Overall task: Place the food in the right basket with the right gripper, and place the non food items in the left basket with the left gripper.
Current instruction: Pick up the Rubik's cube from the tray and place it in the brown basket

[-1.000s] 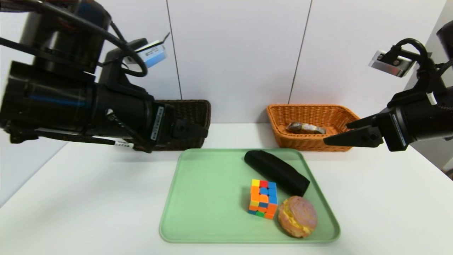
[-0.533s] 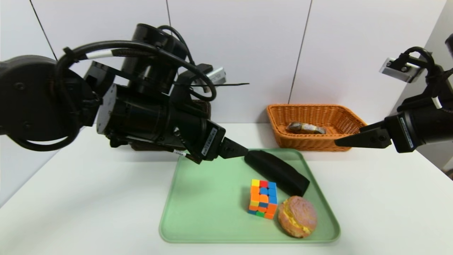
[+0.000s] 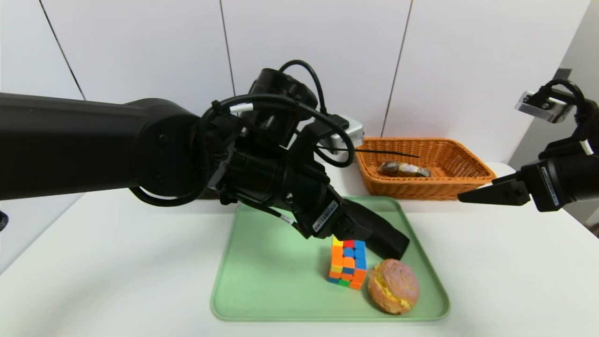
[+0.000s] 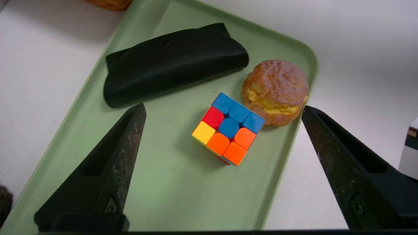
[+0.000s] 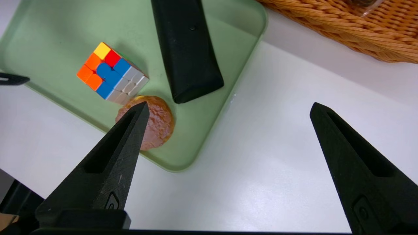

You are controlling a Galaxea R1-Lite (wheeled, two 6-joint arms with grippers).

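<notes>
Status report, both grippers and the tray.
Left gripper open above puzzle cube. Right gripper open, beside orange basket. Bun touching cube.

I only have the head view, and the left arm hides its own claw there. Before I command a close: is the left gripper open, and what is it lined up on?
Observer: The left wrist view shows the left gripper wide open and empty. The puzzle cube sits centred between its jaws, farther off on the green tray.
Operator: And the right gripper? It looks like a single point to me.
Observer: The right wrist view shows the right gripper wide open too, holding nothing, over the bare white table beside the tray.
</notes>
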